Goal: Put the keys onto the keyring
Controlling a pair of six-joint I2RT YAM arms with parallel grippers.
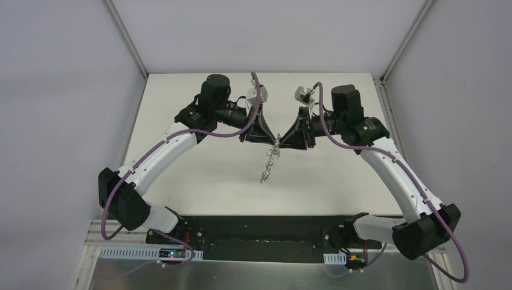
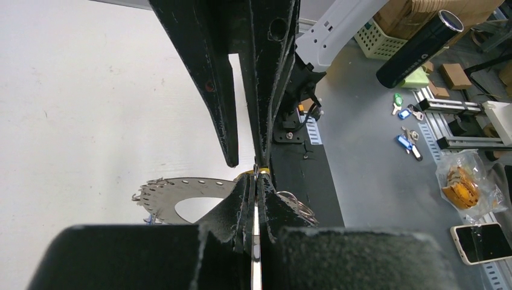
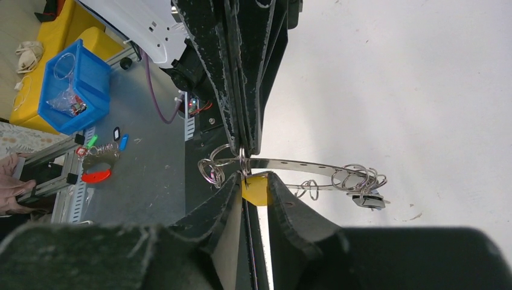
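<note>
Currently in hand: threading the yellow key (image 3: 256, 190) onto the keyring (image 3: 302, 164).
Left claw (image 3: 243, 150): was clamped on the keyring, holding it above the desk (image 1: 199, 175), at centre.
Right claw (image 3: 255, 179): was closing on the yellow key, just beside the ring.
Next move: probably needed the key's hole lined up with a rim loop (image 3: 211, 171), then a gentle slide.

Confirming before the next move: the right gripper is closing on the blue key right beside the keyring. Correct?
No. The key in the right gripper is yellow, not blue, as the right wrist view shows. It does sit right beside the keyring.
</note>
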